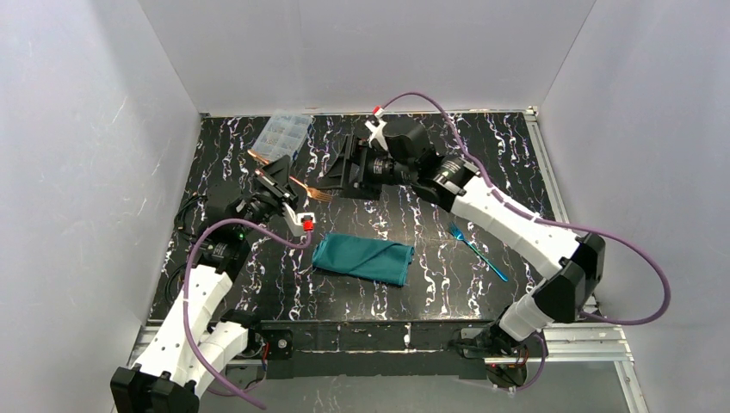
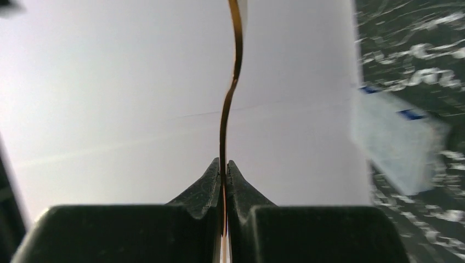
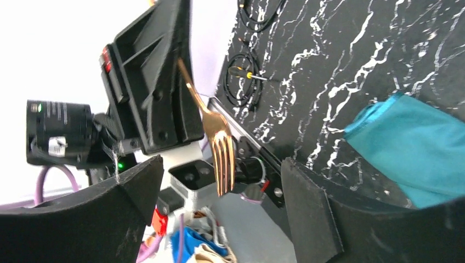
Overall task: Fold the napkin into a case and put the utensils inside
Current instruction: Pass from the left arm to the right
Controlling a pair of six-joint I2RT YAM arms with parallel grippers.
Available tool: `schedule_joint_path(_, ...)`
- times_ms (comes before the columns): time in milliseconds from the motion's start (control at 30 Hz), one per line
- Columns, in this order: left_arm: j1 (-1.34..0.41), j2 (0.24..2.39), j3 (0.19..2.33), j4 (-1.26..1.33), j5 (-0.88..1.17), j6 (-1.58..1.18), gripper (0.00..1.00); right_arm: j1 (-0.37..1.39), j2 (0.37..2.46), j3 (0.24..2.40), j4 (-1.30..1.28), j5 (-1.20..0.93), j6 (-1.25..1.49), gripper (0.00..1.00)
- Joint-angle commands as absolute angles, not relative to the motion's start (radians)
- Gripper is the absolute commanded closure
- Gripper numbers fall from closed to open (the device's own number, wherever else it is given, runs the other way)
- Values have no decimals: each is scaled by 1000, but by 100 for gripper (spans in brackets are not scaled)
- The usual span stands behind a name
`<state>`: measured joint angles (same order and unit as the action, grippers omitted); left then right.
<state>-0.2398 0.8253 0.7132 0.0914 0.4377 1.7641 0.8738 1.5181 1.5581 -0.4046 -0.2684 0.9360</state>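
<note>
The napkin (image 1: 363,258) lies folded into a flat teal pouch at the table's middle, and its corner shows in the right wrist view (image 3: 417,148). My left gripper (image 1: 288,181) is shut on an orange-sheen fork (image 1: 312,191), held above the table with its tines pointing right. In the left wrist view the fork (image 2: 230,93) runs edge-on out of the pinched gripper (image 2: 224,174). My right gripper (image 1: 331,182) faces it, open. In the right wrist view the fork's tines (image 3: 219,148) hang between the spread gripper (image 3: 222,203) fingers, touching neither. A blue fork (image 1: 478,251) lies on the table to the right of the napkin.
A clear plastic compartment box (image 1: 284,133) sits at the back left, also blurred in the left wrist view (image 2: 395,142). Coiled black cables (image 3: 241,82) lie near the left wall. White walls enclose the black marbled table (image 1: 482,163).
</note>
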Motion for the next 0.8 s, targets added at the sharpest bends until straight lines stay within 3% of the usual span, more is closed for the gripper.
schedule_joint_path(0,-250,798,691,363,424,1917,100,877,1541,1564,-235,-309,1095,16)
schedule_joint_path(167,-249,795,664,439,440,1952,100,856,1555,1461,-33,-363,1264,35)
schedule_joint_path(533,-250,789,637,490,471,1971,100,847,1616,1431,135,-476,1401,81)
schedule_joint_path(600,-249,793,640,496,467,1964,100,846,1618,1421,162,-501,1418,81)
schedule_joint_path(667,-250,795,641,499,462,1956,100,846,1615,1404,194,-519,1432,73)
schedule_joint_path(767,-250,796,641,499,461,1948,100,845,1603,1380,231,-528,1445,70)
